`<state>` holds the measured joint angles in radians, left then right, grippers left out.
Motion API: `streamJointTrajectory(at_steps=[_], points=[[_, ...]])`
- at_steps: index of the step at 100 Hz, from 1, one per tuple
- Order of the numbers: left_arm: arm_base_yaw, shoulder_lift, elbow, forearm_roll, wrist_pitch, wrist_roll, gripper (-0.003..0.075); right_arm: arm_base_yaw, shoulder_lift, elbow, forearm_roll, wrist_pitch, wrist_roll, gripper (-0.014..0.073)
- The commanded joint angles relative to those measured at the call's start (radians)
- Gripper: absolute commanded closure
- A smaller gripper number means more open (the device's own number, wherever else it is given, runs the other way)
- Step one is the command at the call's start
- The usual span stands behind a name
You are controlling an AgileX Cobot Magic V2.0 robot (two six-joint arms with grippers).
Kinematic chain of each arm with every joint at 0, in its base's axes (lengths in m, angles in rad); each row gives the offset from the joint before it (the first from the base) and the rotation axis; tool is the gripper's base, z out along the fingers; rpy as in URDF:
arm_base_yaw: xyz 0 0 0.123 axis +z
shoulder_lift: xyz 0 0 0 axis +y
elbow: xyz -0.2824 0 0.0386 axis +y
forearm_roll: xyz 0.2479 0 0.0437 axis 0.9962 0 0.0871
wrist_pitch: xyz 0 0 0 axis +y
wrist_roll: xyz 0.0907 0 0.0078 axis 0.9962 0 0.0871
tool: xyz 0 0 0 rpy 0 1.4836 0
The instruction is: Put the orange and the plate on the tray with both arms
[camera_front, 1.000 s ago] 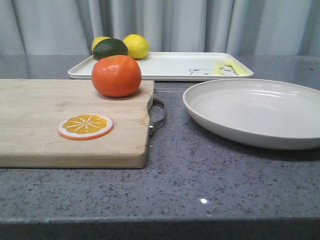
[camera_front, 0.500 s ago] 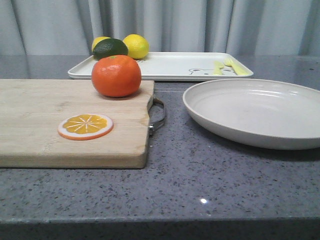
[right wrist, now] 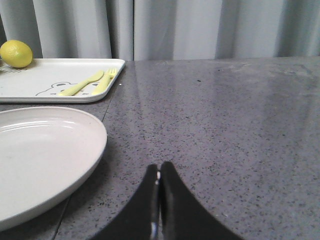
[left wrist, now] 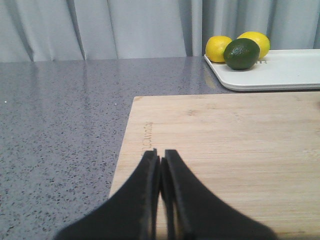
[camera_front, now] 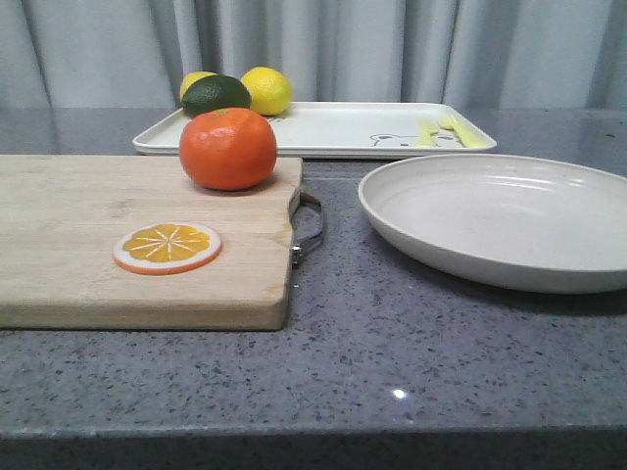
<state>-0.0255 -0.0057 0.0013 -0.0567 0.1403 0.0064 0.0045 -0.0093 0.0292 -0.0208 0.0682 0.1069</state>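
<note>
The orange sits at the far right corner of a wooden cutting board. To its right the off-white plate rests on the grey counter. Behind both lies the white tray with a bear drawing and yellow-green cutlery on it. My left gripper is shut and empty over the board's near left part; the orange is outside that view. Shut and empty too, my right gripper hovers over bare counter just right of the plate. Neither gripper shows in the front view.
Two yellow lemons and a dark green lime occupy the tray's far left end. An orange slice disc lies on the board. The board has a metal handle facing the plate. Grey curtains hang behind.
</note>
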Motion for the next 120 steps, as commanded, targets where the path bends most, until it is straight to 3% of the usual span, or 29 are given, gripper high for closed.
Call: streamJointTrajectory(at_steps=[1,32,55,120], points=[[0.002,-0.033,0.009,0.002,-0.091,0.001,0.0741,-0.006,-0.014,-0.022,-0.011,-0.093,-0.002,0.0633],[0.002,-0.033,0.0,-0.017,-0.193,0.001,0.0741,-0.006,-0.008,-0.035,-0.011,-0.068,-0.002,0.0647],[0.002,0.006,-0.081,-0.021,-0.192,0.001,0.0741,-0.006,0.071,-0.135,-0.011,0.013,-0.002,0.065],[0.002,0.488,-0.429,-0.021,-0.248,0.001,0.0741,-0.006,0.457,-0.415,-0.012,0.05,-0.003,0.065]])
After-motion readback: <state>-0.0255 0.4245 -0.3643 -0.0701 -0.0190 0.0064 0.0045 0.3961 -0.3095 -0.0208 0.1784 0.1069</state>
